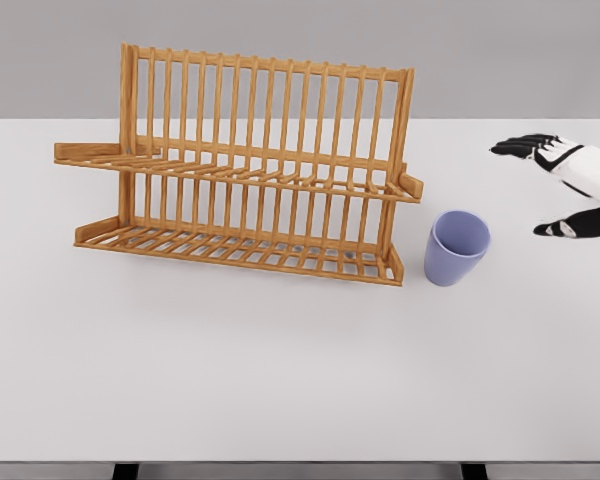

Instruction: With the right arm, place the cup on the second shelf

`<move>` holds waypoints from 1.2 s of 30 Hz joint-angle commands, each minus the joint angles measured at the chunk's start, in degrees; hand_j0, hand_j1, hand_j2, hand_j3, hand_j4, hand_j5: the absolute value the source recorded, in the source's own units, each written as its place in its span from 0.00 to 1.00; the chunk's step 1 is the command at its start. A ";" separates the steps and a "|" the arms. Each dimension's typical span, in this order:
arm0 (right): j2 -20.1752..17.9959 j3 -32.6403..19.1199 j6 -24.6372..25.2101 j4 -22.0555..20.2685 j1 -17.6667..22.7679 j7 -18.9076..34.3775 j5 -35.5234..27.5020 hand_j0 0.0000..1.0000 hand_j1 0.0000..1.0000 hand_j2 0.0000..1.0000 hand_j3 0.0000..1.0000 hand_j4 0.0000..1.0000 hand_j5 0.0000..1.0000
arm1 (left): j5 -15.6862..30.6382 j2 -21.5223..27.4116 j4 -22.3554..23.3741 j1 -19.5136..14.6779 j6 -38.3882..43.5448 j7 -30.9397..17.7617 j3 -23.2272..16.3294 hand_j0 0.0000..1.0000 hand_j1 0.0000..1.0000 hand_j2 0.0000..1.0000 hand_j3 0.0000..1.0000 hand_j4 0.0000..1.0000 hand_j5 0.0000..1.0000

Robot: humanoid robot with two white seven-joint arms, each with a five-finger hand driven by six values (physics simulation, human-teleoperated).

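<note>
A lavender cup (456, 247) stands upright on the white table (280, 370), just right of the wooden dish rack (245, 170). The rack has a lower shelf (230, 248) and an upper shelf (240, 172), both bare. My right hand (542, 188) comes in from the right edge, fingers spread wide with the thumb low, holding nothing. It hovers to the right of the cup, about a hand's width away and not touching it. The left arm is out of view.
The rack's tall slatted back rises behind both shelves. The table's far edge runs behind the rack, and its front edge lies near the bottom of the view.
</note>
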 commanded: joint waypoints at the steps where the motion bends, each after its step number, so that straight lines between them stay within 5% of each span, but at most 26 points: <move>1: -1.86 -0.10 0.18 1.90 0.44 1.41 -8.94 1.00 1.00 1.00 1.00 1.00 1.00 | -0.02 0.00 0.03 0.00 0.03 -0.02 -0.01 1.00 1.00 1.00 1.00 1.00 1.00; 13: -0.90 0.42 0.18 8.32 6.86 1.41 -19.31 1.00 1.00 1.00 1.00 1.00 1.00 | -0.02 0.00 -0.06 0.00 0.03 -0.02 -0.01 1.00 1.00 1.00 1.00 1.00 1.00; 23: 3.67 0.42 0.29 8.32 5.98 1.41 -26.00 1.00 1.00 1.00 1.00 1.00 1.00 | -0.02 0.00 0.03 0.00 0.03 -0.02 -0.01 1.00 1.00 1.00 1.00 1.00 1.00; 27: 7.10 0.16 6.09 8.06 5.72 1.41 -27.05 1.00 1.00 1.00 1.00 1.00 1.00 | -0.02 0.00 0.03 0.00 0.03 -0.02 -0.01 1.00 1.00 1.00 1.00 1.00 1.00; 29: 7.19 -0.10 8.38 8.32 5.72 1.41 -34.87 1.00 1.00 1.00 1.00 1.00 1.00 | -0.02 0.00 0.03 0.00 0.03 -0.02 -0.01 1.00 1.00 1.00 1.00 1.00 1.00; 36: 7.01 0.33 15.58 8.23 5.98 1.41 -34.96 1.00 1.00 1.00 1.00 1.00 1.00 | -0.02 0.00 0.03 0.00 0.03 -0.02 -0.01 1.00 1.00 1.00 1.00 1.00 1.00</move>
